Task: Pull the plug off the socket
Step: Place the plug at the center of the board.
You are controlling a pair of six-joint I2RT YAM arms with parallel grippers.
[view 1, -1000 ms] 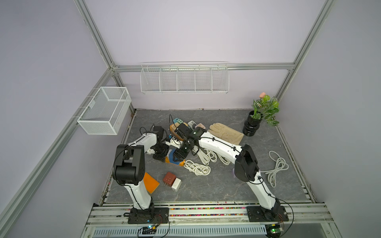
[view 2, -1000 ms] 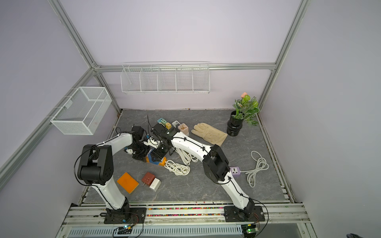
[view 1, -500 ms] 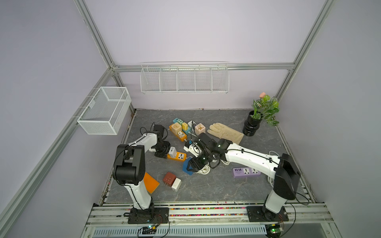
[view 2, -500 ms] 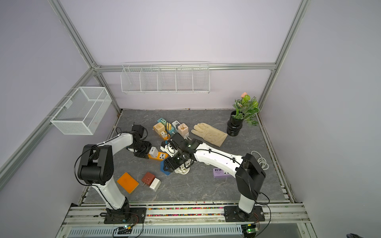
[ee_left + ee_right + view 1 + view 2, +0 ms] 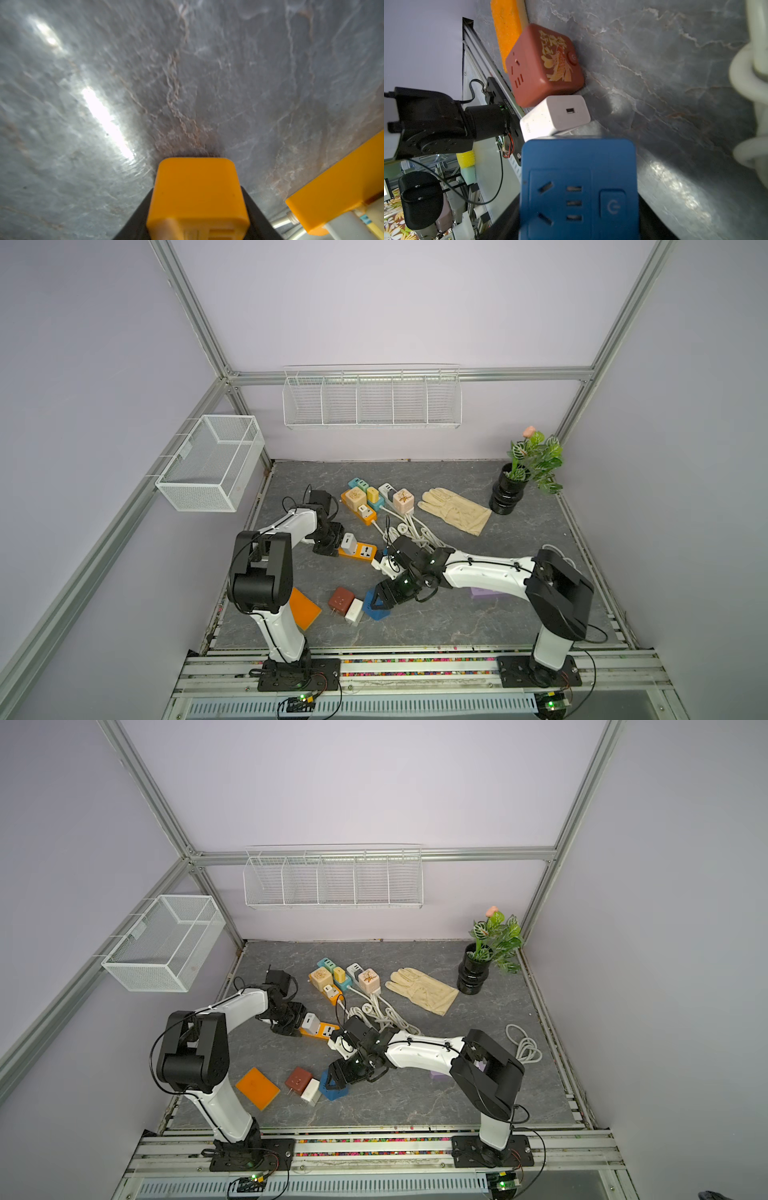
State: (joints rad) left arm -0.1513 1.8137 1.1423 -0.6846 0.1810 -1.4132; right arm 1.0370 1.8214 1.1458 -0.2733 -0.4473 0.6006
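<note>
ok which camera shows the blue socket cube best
The right wrist view: the blue socket cube fills much of the frame, slots and power button facing the camera. Both top views show it only as a small blue block partly hidden under the right claw. The left wrist view does not show it.

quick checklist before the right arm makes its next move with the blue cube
1. left gripper clamped on the nearer orange power strip: ok
2. right gripper fingers closed on the blue socket cube: ok
3. cube separated from that strip: ok
4. cube resting on the table: cannot tell
5. gap between cube and white charger: cannot tell
6. strip fully unplugged: not ok, a white adapter stands on it
</note>
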